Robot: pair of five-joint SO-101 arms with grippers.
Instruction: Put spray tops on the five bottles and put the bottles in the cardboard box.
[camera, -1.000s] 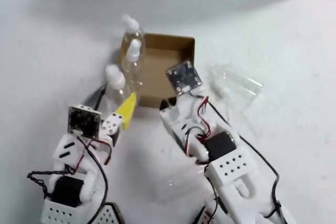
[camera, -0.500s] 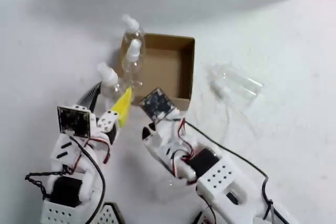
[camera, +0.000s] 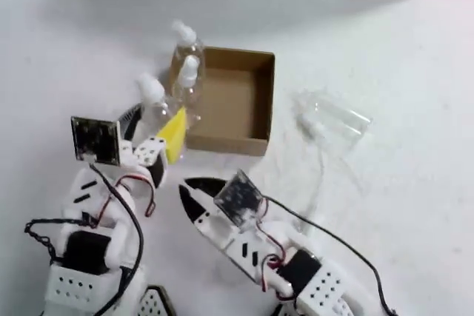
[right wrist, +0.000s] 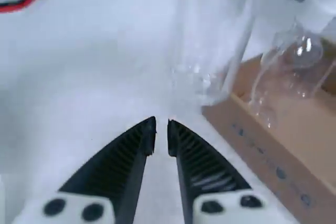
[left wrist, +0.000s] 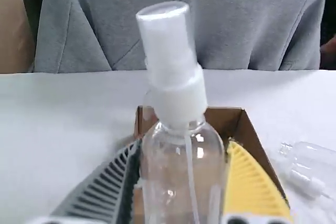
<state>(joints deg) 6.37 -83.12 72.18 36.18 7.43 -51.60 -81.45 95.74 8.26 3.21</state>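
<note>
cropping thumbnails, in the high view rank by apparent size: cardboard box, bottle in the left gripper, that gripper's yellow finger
1. cardboard box, clearly largest
2-3. held bottle and yellow finger look about alike; the bottle stands upright, foreshortened from above, so unranked

A white desk point(camera: 400, 42) spreads beneath the jaws; beyond them, along its far edge, stands a grey upholstered seat point(left wrist: 220, 24).

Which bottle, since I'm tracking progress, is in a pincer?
The bottle between the left pincer's grey and yellow fingers; the others stand or lie free.
</note>
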